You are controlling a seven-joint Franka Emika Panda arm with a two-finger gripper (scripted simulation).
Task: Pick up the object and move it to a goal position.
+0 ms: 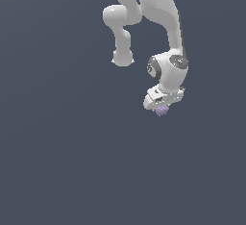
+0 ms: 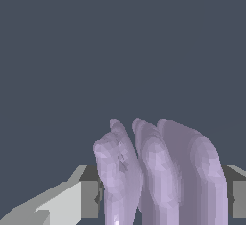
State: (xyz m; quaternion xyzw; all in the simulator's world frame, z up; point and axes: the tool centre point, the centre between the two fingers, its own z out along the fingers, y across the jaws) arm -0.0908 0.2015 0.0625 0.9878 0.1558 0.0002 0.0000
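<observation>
The object is a tiny pale lilac-purple lump with ridged sides. In the exterior view it sits right under the white gripper at the end of the arm, right of centre. In the wrist view the object fills the space between the two fingers, which press on it from both sides. The gripper is shut on the object. The fingertips themselves are visible on either side of the lump.
The white arm comes down from the top of the exterior view, with an elbow link to its left. All around is a plain dark grey-blue ground with no other objects in sight.
</observation>
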